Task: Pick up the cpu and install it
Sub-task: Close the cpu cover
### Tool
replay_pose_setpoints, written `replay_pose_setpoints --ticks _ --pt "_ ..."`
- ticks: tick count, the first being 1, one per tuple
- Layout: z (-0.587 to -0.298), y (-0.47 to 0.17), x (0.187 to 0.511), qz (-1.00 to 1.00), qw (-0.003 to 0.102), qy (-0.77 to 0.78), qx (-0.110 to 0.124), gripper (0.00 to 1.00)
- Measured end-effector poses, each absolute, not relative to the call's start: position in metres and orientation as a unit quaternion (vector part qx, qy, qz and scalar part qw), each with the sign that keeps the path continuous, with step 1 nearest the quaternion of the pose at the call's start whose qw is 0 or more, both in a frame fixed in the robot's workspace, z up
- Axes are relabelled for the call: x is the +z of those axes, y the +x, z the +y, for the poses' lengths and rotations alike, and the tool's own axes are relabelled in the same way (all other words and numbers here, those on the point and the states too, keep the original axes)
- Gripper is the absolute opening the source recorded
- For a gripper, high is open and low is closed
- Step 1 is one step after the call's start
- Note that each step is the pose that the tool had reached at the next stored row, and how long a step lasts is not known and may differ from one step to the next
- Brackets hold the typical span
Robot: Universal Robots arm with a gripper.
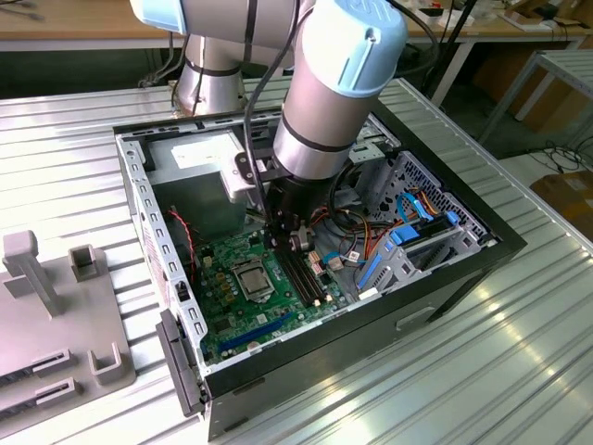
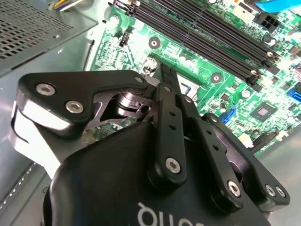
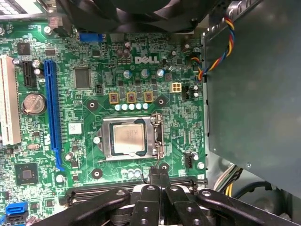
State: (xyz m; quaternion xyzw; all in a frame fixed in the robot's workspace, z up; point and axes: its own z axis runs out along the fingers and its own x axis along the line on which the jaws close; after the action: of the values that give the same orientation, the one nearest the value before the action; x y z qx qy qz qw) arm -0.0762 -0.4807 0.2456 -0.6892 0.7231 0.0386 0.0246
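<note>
With the cpu [image 3: 128,139] already seated in its socket [image 3: 155,141], your pincer [image 3: 159,175] hangs beside it, fingers pressed together, gripping nothing, job apparently done.

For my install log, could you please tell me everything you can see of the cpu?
The cpu is a small, thin square chip with a dull silvery-grey metal top. It lies flat in the socket frame on the green motherboard, with the metal frame bordering it. In the exterior view it sits mid-board. Nothing grips it; the gripper, fingers together, hangs beside the socket, near the memory slots.
</note>
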Motion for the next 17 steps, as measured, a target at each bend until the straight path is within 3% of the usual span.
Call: replay_pose_setpoints --ticks 17 --pt "-0.4884 -0.0774 0.2421 0.723 0.025 -0.689 0.039 0.11"
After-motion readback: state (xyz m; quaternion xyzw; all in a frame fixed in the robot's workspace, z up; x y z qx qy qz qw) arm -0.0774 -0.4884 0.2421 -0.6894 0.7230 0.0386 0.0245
